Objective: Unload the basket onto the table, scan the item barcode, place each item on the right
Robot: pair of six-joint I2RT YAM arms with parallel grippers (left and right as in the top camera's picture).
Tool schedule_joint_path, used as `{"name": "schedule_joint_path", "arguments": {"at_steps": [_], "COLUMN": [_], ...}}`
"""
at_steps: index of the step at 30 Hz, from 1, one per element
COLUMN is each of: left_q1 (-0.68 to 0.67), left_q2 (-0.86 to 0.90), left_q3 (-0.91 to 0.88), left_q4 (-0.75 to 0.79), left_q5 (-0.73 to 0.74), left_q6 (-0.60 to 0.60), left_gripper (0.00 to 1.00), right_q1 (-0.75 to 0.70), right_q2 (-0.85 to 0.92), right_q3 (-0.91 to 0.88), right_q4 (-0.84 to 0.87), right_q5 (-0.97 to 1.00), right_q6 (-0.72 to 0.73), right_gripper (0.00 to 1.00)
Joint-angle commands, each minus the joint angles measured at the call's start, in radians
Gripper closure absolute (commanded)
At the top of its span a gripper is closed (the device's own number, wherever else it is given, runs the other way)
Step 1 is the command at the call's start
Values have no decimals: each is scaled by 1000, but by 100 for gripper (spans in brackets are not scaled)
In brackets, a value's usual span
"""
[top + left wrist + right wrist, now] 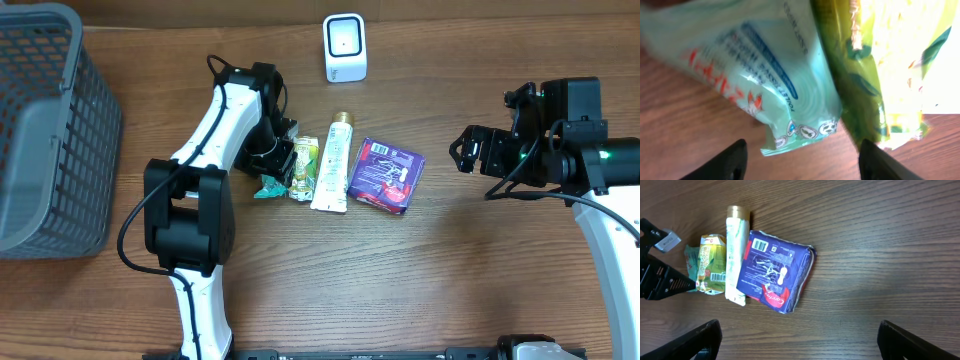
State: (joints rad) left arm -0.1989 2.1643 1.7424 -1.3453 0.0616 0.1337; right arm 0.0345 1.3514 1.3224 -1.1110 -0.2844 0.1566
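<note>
Overhead view, from the left: a grey basket (50, 130) sits at the edge of the wooden surface (420, 290), well apart from everything else; next comes the left tool (284, 158), low over the near end of a row of goods; its fingers (727, 161) stand apart in the left wrist view, with the end of a teal packet (765, 75) lying loose between them and nothing pinched. Touching that packet is a green packet (305, 168), then a white tube (333, 165), all flat and side by side; the scanner (345, 47) stands upright beyond the tube, near the far edge; a purple pack (386, 175) lies against the tube's right side, its barcode facing up (plain in the right wrist view). Furthest right, the right tool (463, 150) hovers wide open and empty, well clear of the row.

The item for scanning is likely one of the two packets under the left tool; which one I cannot tell. To do the pick well, centre the fingers on one packet only, since the two touch and a wide closing could catch both; grip near an edge so the barcode is left uncovered; then carry it to the scanner with the printed code turned toward its window.
</note>
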Motion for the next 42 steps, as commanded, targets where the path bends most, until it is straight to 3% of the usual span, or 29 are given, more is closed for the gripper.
{"name": "schedule_joint_path", "arguments": {"at_steps": [1, 7, 10, 12, 13, 16, 25, 35, 42], "left_q1": [-2, 1, 2, 10, 15, 31, 89, 122, 122], "left_q2": [-31, -97, -153, -195, -215, -282, -448, -468, -458], "left_q3": [93, 312, 414, 478, 505, 571, 618, 615, 615], "left_q4": [-45, -124, -132, -129, -126, -115, -116, -120, -121], "left_q5": [-134, -139, -141, -140, -140, -141, -215, -258, -252], "left_q6": [-93, -107, -171, -239, -269, -342, -409, -411, -410], "left_gripper": [34, 33, 27, 2, 0, 0, 0, 0, 0], "right_q1": [-2, -2, -2, -1, 0, 21, 105, 124, 140], "right_q2": [-6, -6, 0, 13, 21, 67, 216, 312, 314], "right_q3": [19, 19, 19, 19, 19, 16, -102, -278, -455], "right_q4": [5, -5, -5, -2, -2, -5, 84, 376, 636], "right_q5": [-5, -22, -58, -76, -76, -75, -90, -289, -293], "right_q6": [-3, -3, 2, 31, 48, 105, 316, 317, 499], "right_gripper": [0, 0, 0, 0, 0, 4, 4, 7, 10]}}
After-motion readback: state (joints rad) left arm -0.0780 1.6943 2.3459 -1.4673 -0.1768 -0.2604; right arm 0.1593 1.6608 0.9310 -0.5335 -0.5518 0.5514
